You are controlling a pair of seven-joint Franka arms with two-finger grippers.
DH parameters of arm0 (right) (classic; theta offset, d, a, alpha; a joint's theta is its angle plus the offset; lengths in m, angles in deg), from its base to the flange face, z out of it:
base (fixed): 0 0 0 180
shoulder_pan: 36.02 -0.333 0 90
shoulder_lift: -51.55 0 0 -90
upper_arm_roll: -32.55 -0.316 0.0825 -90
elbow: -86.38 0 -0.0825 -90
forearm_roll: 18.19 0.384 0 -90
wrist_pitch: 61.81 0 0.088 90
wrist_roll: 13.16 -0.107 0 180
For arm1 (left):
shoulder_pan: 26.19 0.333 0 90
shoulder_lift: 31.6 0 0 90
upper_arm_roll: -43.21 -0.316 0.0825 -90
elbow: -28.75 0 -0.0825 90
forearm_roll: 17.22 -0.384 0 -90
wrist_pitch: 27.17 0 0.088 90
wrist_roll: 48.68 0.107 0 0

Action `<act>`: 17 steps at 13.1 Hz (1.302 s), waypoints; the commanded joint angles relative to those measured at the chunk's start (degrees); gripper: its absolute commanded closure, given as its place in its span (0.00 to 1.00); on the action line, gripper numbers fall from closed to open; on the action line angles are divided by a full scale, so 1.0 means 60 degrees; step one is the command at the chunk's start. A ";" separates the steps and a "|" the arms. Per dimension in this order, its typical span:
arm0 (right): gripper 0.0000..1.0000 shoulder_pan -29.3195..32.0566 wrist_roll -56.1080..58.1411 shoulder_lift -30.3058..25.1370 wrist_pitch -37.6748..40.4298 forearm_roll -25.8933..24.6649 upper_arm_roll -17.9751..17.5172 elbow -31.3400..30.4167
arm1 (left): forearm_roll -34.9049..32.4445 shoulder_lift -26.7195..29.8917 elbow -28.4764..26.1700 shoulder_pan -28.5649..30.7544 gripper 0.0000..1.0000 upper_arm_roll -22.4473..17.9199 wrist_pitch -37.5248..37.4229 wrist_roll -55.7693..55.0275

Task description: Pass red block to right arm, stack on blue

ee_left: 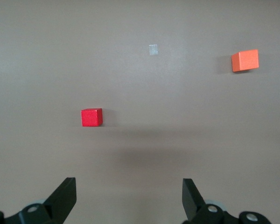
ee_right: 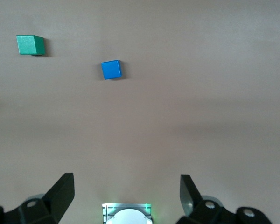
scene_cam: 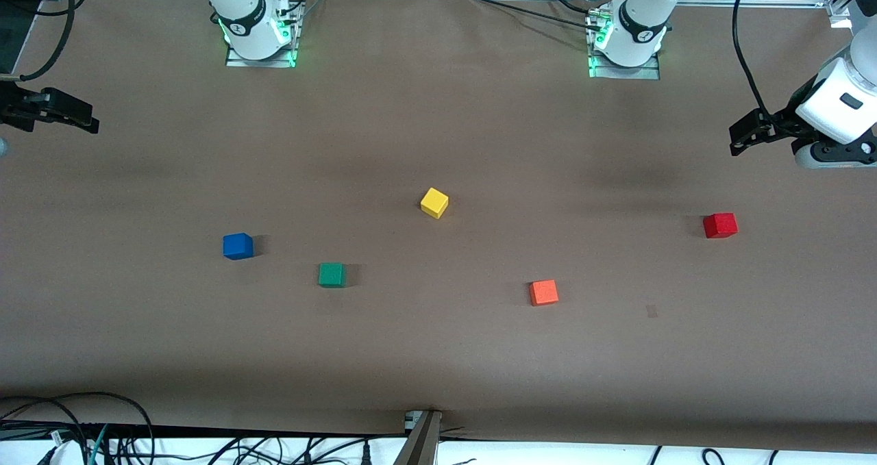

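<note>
No text, label, brand, number or sign can be read on anything in these views

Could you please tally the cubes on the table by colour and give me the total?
Red block: 1
Orange cube: 1
Yellow cube: 1
Green cube: 1
Blue cube: 1
Total: 5 cubes

Small bright red cube [scene_cam: 720, 224] sits alone on brown table [scene_cam: 438, 355], bare surface all round it. Nearest neighbour, lighter orange cube [scene_cam: 543, 292], lies well apart. Small solid blue cube [scene_cam: 238, 246] has small green cube [scene_cam: 331, 274] near, not touching.
</note>
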 commanded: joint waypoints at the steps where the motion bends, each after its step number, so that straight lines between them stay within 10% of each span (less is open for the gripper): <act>1: 0.00 0.0093 -0.0007 0.0086 0.0036 -0.0085 -0.0071 0.0191 | 0.0127 -0.0137 0.0300 -0.0009 0.00 -0.0005 -0.0250 0.0025; 11: 0.00 0.0093 -0.0007 0.0086 0.0036 -0.0085 -0.0071 0.0191 | 0.0142 -0.0181 0.0256 0.0078 0.00 -0.0020 -0.0555 0.0040; 17: 0.00 0.0093 -0.0022 0.0086 0.0021 -0.0071 -0.0071 0.0191 | 0.0039 -0.1762 0.0139 0.1335 0.00 -0.0137 -0.0915 0.0592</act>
